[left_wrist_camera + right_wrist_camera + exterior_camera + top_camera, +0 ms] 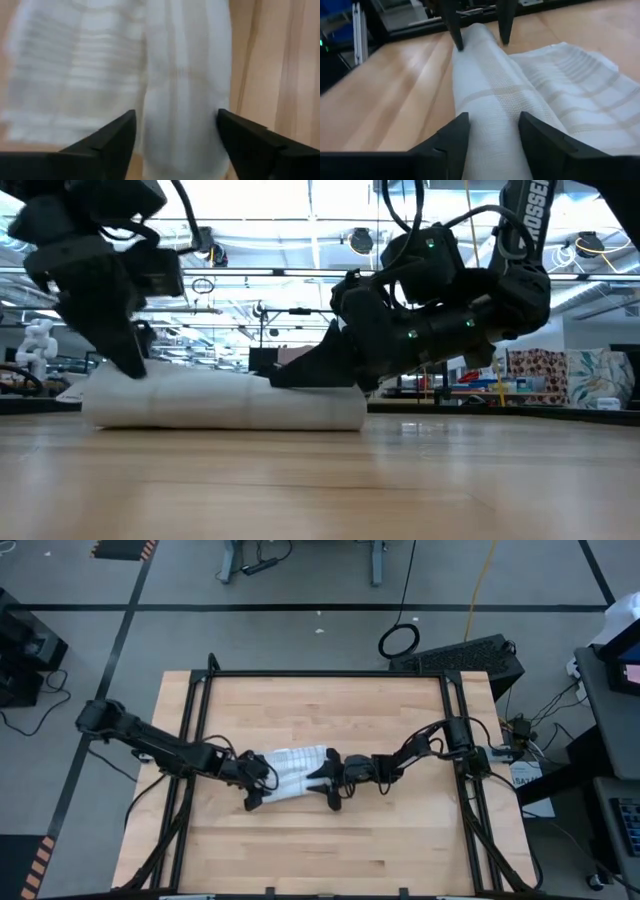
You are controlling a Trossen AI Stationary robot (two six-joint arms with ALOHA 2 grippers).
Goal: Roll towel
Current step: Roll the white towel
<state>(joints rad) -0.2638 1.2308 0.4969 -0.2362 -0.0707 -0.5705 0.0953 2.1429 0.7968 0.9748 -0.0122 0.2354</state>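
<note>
The white checked towel (295,768) lies mid-table. Its near part is rolled into a tube running left to right (230,405), and its far part lies flat on the wood (580,95). My left gripper (258,783) is at the roll's left end, with one finger on each side of it (175,135). My right gripper (328,783) is at the roll's right end, with its fingers on both sides of the roll (492,130). My right gripper is low, near the table, and my left gripper is a little higher. My left gripper has the roll's left end (200,130) between its two fingers, which lie across the roll and slant down from the table's left. The roll rests on the table. My right gripper pinches the roll's right end (492,115) between its two fingers. The roll fills the gap. The fingers come low from the table's right, and the roll lies on the table.
Bare wooden tabletop (320,850) lies all around the towel. A black frame rail (330,673) runs along the far edge and down both sides. Cables and a black box (470,655) lie beyond the far right corner, off the table.
</note>
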